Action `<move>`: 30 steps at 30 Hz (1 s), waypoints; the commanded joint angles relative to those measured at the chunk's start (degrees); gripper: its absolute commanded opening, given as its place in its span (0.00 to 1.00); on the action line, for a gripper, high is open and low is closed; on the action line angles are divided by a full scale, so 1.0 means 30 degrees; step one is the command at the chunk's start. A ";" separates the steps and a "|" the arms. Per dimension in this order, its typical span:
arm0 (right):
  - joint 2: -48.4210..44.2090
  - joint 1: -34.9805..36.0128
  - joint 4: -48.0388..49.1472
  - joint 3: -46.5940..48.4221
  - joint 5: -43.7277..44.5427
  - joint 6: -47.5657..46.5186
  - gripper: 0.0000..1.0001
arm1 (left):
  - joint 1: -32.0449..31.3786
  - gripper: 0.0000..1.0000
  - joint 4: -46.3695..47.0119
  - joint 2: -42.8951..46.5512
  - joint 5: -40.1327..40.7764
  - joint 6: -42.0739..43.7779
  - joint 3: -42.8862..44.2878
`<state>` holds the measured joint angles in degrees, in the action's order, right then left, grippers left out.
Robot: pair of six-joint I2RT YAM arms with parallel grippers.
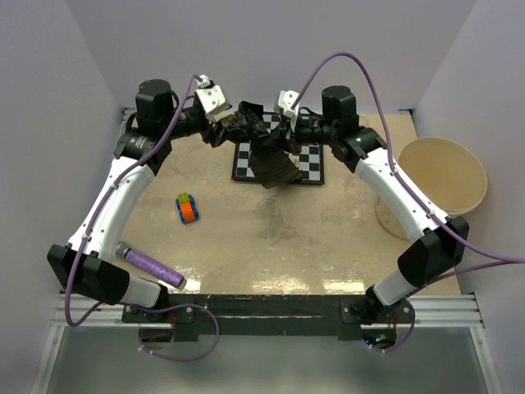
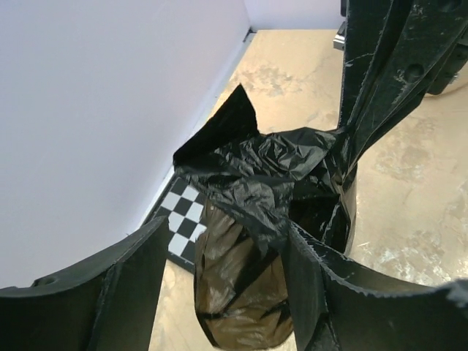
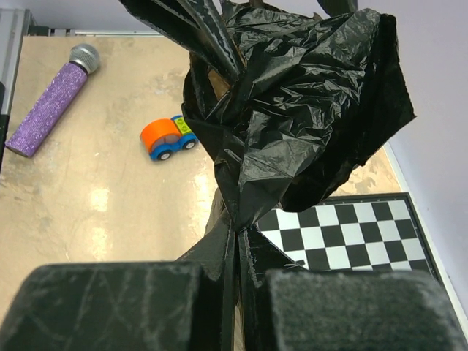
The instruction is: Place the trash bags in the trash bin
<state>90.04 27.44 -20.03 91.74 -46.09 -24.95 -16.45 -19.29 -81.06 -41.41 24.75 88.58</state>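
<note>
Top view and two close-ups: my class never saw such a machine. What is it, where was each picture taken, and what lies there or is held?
Two robot arms are bolted at the near edge of the table, each with a two-finger gripper. The wide picture is from a camera above and behind them; each close-up is from a wrist camera. On the table lie a chessboard, a toy car and a purple microphone; a beige trash bin stands on the right. The right gripper pinches a black trash bag over the chessboard; the left gripper is open, not gripping.
</note>
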 commanded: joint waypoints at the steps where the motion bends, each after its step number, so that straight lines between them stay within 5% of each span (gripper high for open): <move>1: -0.0335 0.0140 -0.0558 0.0912 -0.0371 -0.1378 0.00 | 0.0180 0.67 -0.0980 -0.0899 -0.1841 -0.0163 0.1586; 5: -0.0335 0.0199 -0.0793 0.1000 -0.0137 -0.1936 0.00 | 0.0209 0.56 -0.1452 -0.1866 -0.3156 -0.0924 0.2144; 11: -0.0393 0.0199 -0.0241 0.0855 0.0798 -0.0743 0.00 | 0.0268 0.01 -0.2212 -0.2688 -0.5560 -0.1425 0.2965; 13: -0.0335 0.0199 0.0376 0.0708 0.2199 0.0254 0.01 | 0.0326 0.00 -0.2243 -0.2514 -0.5767 -0.1395 0.2791; 16: -0.0073 0.0169 0.0731 0.1056 0.4369 0.1401 0.43 | 0.0355 0.00 -0.1456 -0.1812 -0.5477 -0.2182 0.1914; 19: 0.0133 0.0169 -0.0321 0.2752 0.4610 0.0439 0.66 | 0.0355 0.00 0.0475 -0.0758 -0.3608 -0.3791 0.0100; 24: -0.0393 0.0344 -0.0883 0.4486 0.2650 -0.0561 0.69 | 0.0355 0.00 0.2503 0.0885 -0.0965 -0.3769 -0.1721; 30: 0.0131 0.1807 -0.1757 0.4458 0.1768 -0.1875 0.53 | 0.0355 0.00 0.2591 0.0827 -0.1519 -0.4587 -0.1634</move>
<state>90.04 29.74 -22.74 103.92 -38.50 -26.72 -15.77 -15.29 -79.66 -46.24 13.91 83.70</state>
